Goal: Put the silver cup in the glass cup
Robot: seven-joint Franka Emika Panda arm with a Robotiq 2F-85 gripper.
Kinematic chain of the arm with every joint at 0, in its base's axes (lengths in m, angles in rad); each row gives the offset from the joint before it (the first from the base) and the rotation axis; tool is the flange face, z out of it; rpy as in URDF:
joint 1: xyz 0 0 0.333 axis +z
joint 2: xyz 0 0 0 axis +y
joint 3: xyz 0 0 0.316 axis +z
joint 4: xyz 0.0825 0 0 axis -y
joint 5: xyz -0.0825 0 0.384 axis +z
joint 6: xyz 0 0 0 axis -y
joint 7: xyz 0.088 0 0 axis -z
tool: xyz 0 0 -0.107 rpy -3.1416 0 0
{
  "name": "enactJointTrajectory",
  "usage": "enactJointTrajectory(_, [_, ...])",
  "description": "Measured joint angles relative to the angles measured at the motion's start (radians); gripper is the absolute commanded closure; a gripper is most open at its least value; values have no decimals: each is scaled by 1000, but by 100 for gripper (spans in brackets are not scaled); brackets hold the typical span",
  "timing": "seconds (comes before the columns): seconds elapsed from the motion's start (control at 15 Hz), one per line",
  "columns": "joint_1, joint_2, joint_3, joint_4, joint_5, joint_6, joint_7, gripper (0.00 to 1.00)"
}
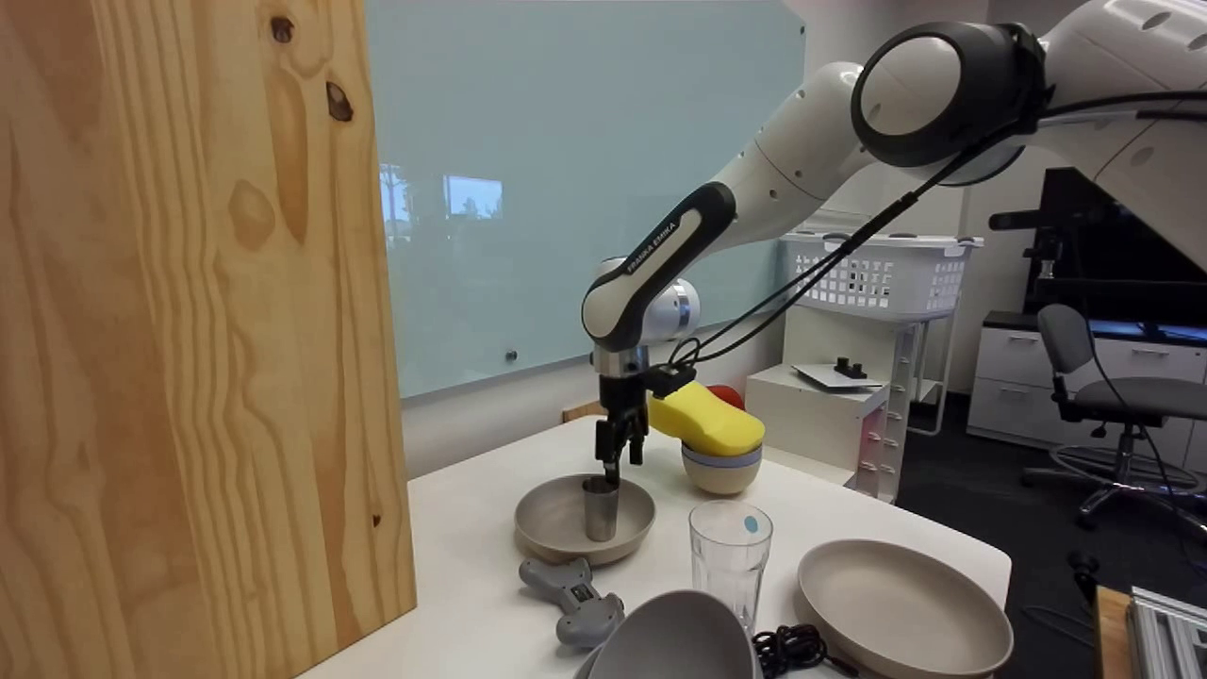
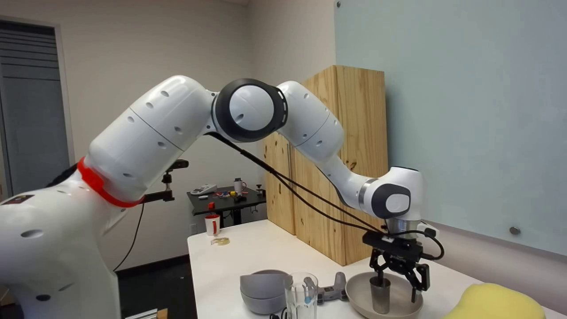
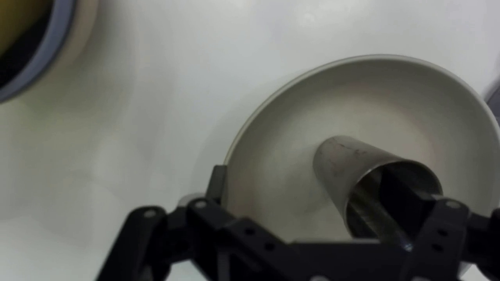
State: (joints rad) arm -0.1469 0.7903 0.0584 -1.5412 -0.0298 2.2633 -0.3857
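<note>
The silver cup (image 1: 601, 514) looked light, stiff and slippery, best pinched at the rim the hand (image 2: 397, 289) straddled, fingers apart.

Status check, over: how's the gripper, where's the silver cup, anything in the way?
Gripper open, one finger inside silver cup. Cup standing in tan bowl, not yet in glass cup. Bowl's rim could snag a low exit.

I see the silver cup (image 3: 340, 164) standing mouth up in a shallow, grey-beige bowl (image 3: 273, 164) on a white table (image 3: 156, 128). The gripper (image 3: 306, 183) has its fingers wide apart, one inside the cup, the other by the bowl's rim. Well apart, a blue-rimmed bowl (image 3: 57, 31) holds something yellow (image 3: 15, 19).
</note>
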Motion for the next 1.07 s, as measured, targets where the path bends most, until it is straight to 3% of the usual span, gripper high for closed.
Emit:
enactJointTrajectory(0.73, [0,23,2,1,0,44,0,0])
enactJointTrajectory(0.8, [1,25,3,1,0,45,0,25])
enactJointTrajectory(0.87, [1,27,4,1,0,46,0,26])
enactJointTrajectory(1.07, [1,37,8,1,0,50,0,51])
